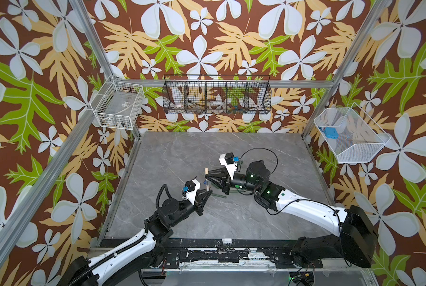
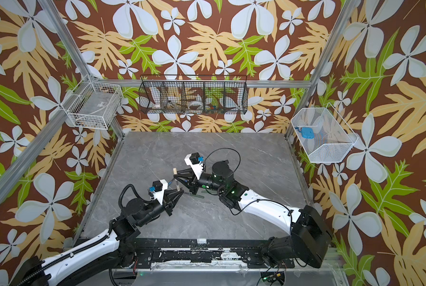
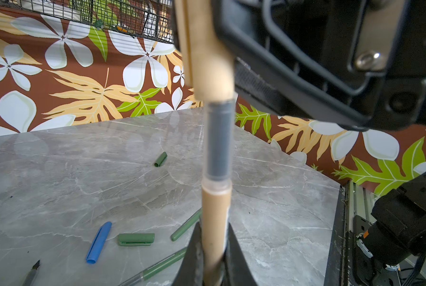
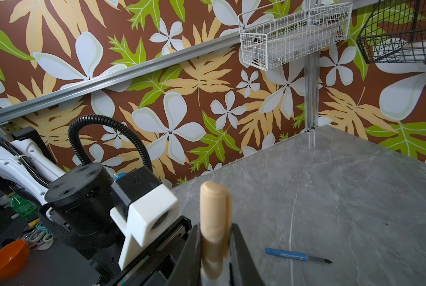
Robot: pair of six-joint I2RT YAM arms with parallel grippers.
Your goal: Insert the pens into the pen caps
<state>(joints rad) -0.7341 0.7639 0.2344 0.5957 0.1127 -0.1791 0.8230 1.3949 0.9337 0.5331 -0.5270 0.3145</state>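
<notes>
My left gripper (image 3: 214,225) is shut on the tan pen (image 3: 215,210). My right gripper (image 4: 215,227) is shut on the tan pen cap (image 4: 214,210). The pen's grey front section (image 3: 219,141) runs up into the mouth of that cap (image 3: 207,54), above the table's middle. In both top views the grippers (image 1: 208,194) (image 2: 175,176) meet tip to tip. On the table lie two green caps (image 3: 136,239) (image 3: 160,159), a blue cap (image 3: 99,242), two green pens (image 3: 186,225) (image 3: 162,266) and the blue pen (image 4: 297,256).
A black wire basket (image 1: 217,96) hangs on the back wall. White wire baskets hang at the left (image 1: 118,106) and right (image 1: 348,135) corners. An orange bowl (image 4: 5,260) sits off the table behind my left arm.
</notes>
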